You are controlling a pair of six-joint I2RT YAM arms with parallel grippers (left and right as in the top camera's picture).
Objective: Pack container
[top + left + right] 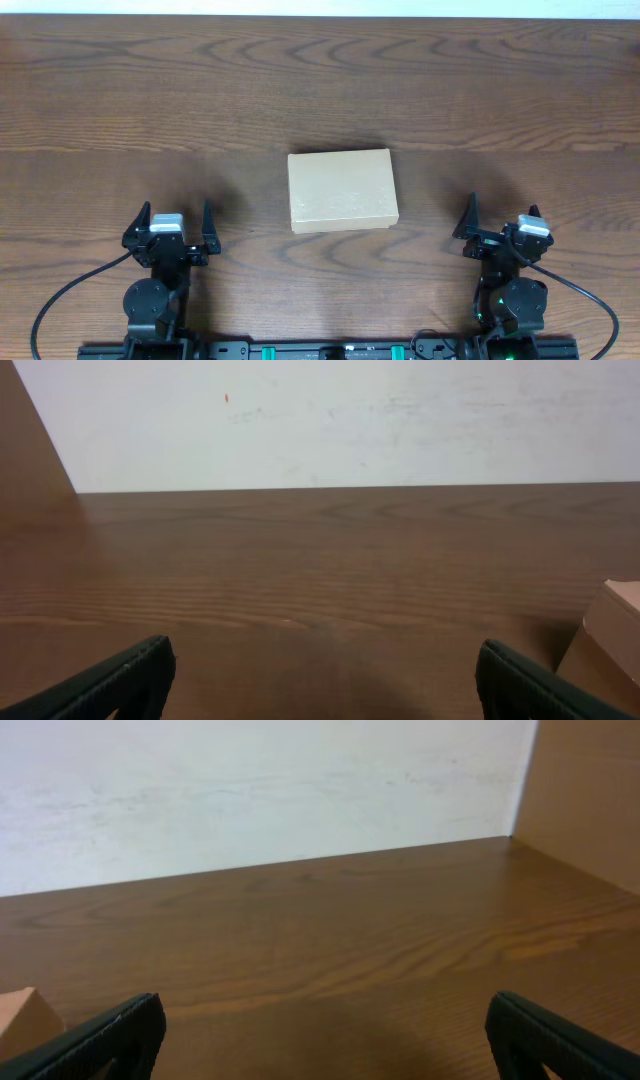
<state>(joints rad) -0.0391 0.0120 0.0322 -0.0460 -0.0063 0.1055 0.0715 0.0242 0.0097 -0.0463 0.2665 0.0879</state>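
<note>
While left claw (pixel 173 213) and right claw (pixel 502 211) gape, container (pixel 342 190) lies between.

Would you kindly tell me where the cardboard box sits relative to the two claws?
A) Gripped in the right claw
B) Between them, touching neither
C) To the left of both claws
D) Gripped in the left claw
B: in the overhead view the container lies between the left claw and the right claw, apart from both, their jaws open and empty.

wood table (pixel 320 80), seemingly scuffed white wall (pixel 400 420)
</note>
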